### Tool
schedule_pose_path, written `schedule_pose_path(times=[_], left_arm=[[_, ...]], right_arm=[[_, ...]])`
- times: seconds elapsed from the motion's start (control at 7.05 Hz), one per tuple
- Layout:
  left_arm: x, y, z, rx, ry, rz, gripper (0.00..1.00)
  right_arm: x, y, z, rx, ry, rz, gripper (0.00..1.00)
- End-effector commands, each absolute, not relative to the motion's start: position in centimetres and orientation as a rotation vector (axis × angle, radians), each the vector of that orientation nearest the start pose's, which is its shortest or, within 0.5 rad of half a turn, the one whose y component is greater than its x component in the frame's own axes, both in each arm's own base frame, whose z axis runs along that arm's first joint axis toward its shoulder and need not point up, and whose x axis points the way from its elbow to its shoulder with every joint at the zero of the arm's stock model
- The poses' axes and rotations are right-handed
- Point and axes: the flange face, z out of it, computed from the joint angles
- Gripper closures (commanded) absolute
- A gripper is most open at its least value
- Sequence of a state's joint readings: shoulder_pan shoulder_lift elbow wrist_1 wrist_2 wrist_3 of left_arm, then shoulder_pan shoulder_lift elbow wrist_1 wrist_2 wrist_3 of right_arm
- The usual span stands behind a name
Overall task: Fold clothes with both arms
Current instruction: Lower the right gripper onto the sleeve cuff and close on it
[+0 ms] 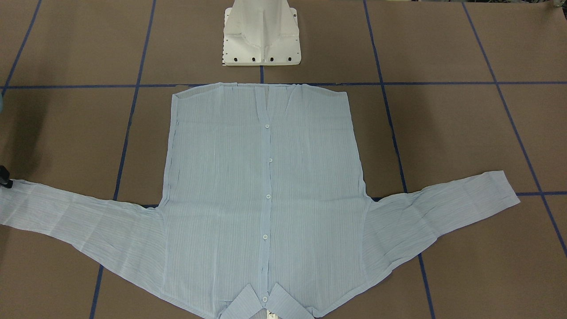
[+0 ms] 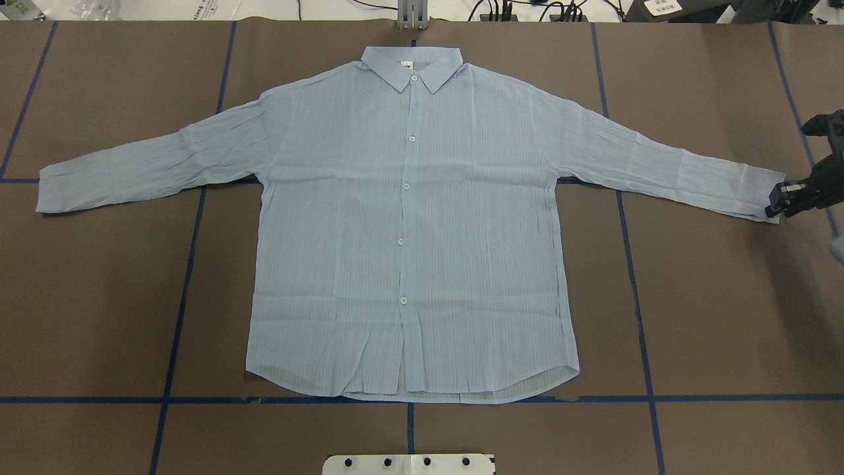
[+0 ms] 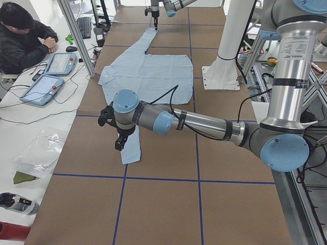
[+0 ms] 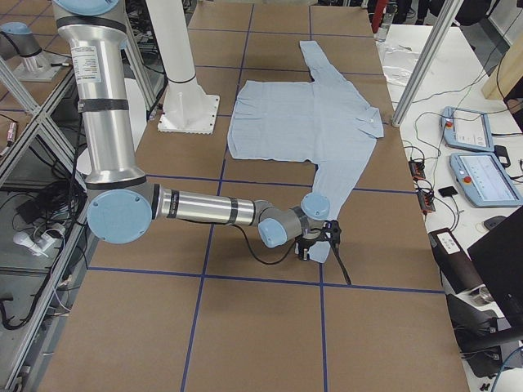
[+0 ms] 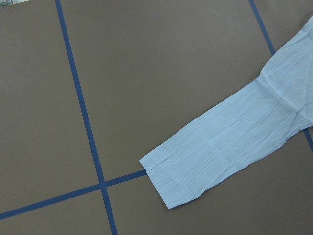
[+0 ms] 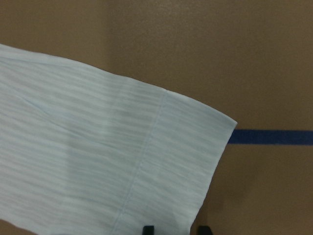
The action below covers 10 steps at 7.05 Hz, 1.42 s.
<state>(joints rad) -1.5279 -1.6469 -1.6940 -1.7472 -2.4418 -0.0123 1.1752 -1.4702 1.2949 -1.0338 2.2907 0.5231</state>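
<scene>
Shirt (image 2: 409, 231): thin, pale blue with fine stripes, long sleeves, a collar (image 2: 410, 66) and small white buttons (image 2: 406, 187) fastened down the front; lightly creased.
Where: spread flat, front up, on the brown desk (image 2: 99, 297), straight out from the white base (image 1: 261, 40), with the hem (image 2: 461, 394) nearest the base.
Direction: the collar points away from the base. Both sleeves are stretched out sideways, so the longest line runs cuff to cuff, crosswise to the base.
Right pincer (image 2: 778, 201): at the cuff (image 6: 190, 147) on the base's right, low over its edge; the fingertips (image 6: 148, 229) are apart and grip nothing.
Left pincer (image 3: 120, 140): above the opposite sleeve, near its cuff; cannot tell how far open.
</scene>
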Motion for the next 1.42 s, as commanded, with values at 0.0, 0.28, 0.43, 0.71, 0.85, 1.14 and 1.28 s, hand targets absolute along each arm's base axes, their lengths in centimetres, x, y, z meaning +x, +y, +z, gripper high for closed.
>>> schedule_pose_path(times=[0.0, 0.28, 0.43, 0.71, 0.85, 1.14, 1.28], left_arm=[[-3.41, -53.52, 53.16, 0.328, 0.871, 0.192, 0.00], [-3.41, -53.52, 53.16, 0.329, 0.870, 0.194, 0.00], [-3.42, -53.53, 53.17, 0.329, 0.869, 0.193, 0.00], [-3.42, -53.58, 53.09, 0.330, 0.869, 0.194, 0.00], [-3.41, -53.58, 53.08, 0.330, 0.870, 0.194, 0.00], [-3.41, -53.58, 53.08, 0.330, 0.870, 0.194, 0.00], [-3.41, -53.58, 53.08, 0.330, 0.870, 0.194, 0.00]], right_arm=[[-14.88, -53.17, 68.97, -0.010, -0.788, -0.007, 0.58], [-14.90, -53.20, 69.03, -0.019, -0.784, -0.005, 0.58], [-14.90, -53.20, 69.03, -0.019, -0.784, -0.005, 0.58], [-14.96, -53.17, 69.10, -0.023, -0.781, -0.004, 0.58], [-14.88, -53.20, 69.10, -0.023, -0.781, -0.003, 0.57], [-14.95, -53.15, 69.19, -0.026, -0.780, -0.003, 0.57], [-14.94, -53.12, 69.35, -0.029, -0.779, -0.002, 0.57]])
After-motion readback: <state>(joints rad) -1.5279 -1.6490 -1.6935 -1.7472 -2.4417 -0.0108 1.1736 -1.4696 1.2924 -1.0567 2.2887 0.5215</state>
